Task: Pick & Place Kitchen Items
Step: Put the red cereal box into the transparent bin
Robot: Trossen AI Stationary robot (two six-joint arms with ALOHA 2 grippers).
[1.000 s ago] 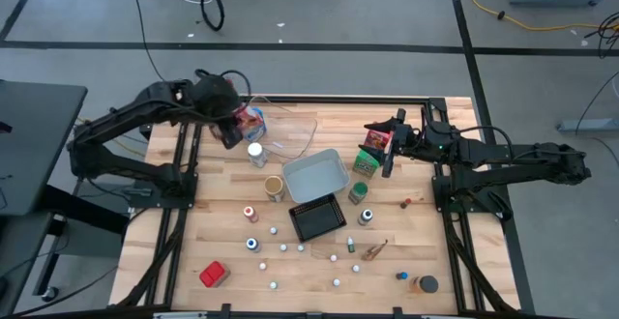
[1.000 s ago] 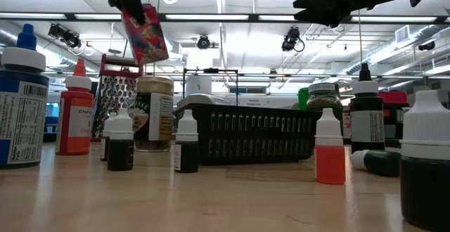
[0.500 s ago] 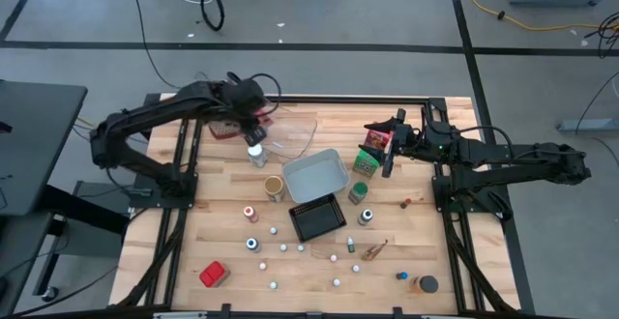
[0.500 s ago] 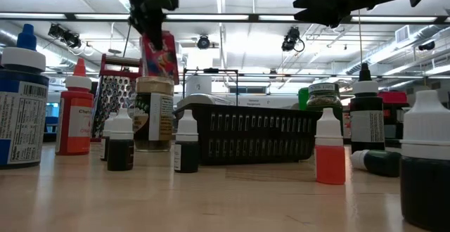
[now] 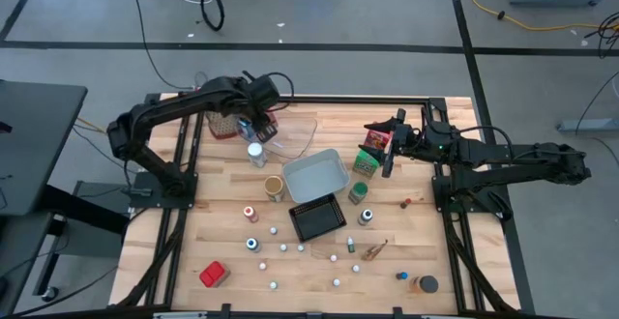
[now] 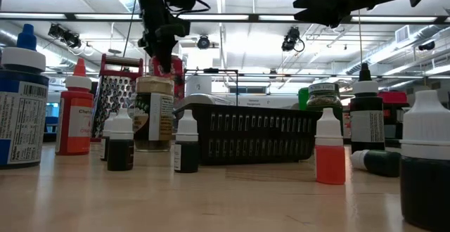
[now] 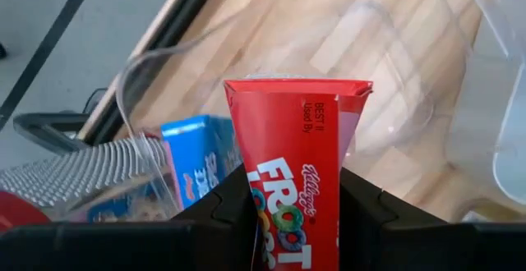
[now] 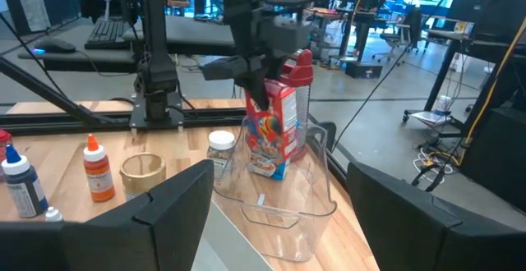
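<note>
Left gripper (image 5: 261, 121) clamped on a red carton (image 7: 292, 168), fingers (image 7: 218, 213) pressed to both its sides. Carton upright, held over the clear tray (image 5: 295, 135) near the table's far edge, left of centre. Right wrist view shows it hanging at the tray's wall (image 8: 288, 189); cannot tell whether its base touches the tray floor. Blue carton (image 7: 197, 160) just beside it, next to the grater (image 6: 112, 91).

White-capped jar (image 5: 256, 153) on the table just outside the tray, on the near side. Tan-lidded jar (image 5: 275, 186) nearer still, by the grey tray (image 5: 317, 174). Black tray (image 5: 317, 217) touches the grey tray's near corner.

Right gripper (image 5: 387, 150) hovers over the far right part of the table, fingers (image 8: 411, 213) spread apart, nothing between them. Green carton (image 5: 368, 161) sits just below and beside it.

Small capped bottles (image 5: 283, 247) scattered across the table's near half. Red carton lying flat (image 5: 213, 274) by the near left corner.
</note>
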